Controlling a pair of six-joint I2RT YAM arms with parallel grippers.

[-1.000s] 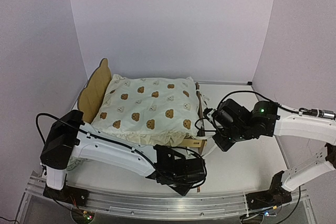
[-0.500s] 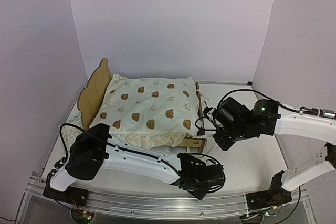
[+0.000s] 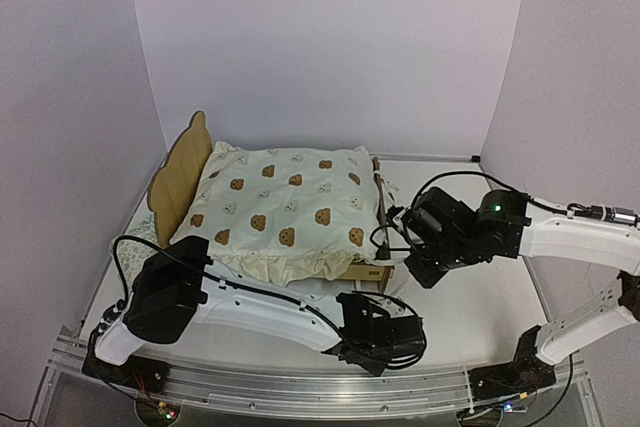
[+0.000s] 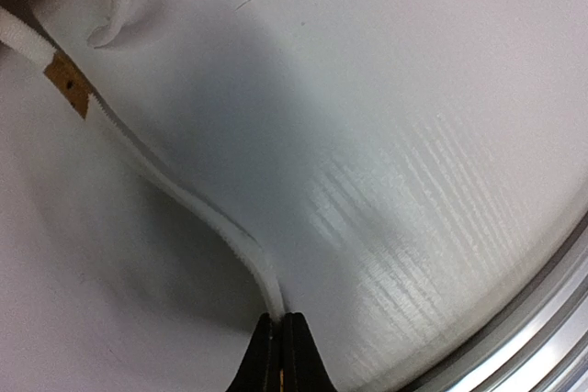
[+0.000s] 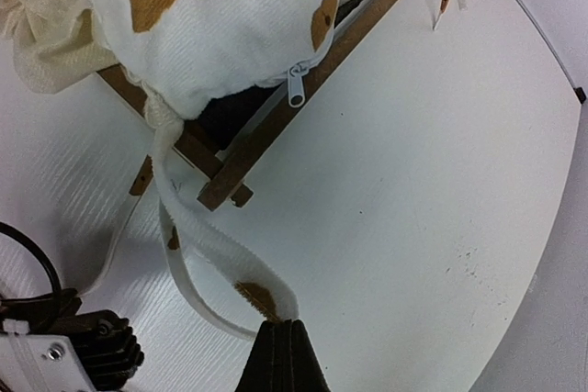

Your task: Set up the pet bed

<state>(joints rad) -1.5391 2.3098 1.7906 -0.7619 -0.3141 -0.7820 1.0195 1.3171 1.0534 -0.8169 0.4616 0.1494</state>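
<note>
Draping pet bed (image 3: 180, 172), bear-print cover (image 3: 285, 202), 2 ties (image 5: 216, 250) pinched

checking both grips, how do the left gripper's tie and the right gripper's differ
Left tie runs thin and edge-on; right tie lies broad and flat. Left tie's brown patch sits far from its grip; right tie's beside it. Both are white, pinched by shut left gripper and right gripper.
</note>
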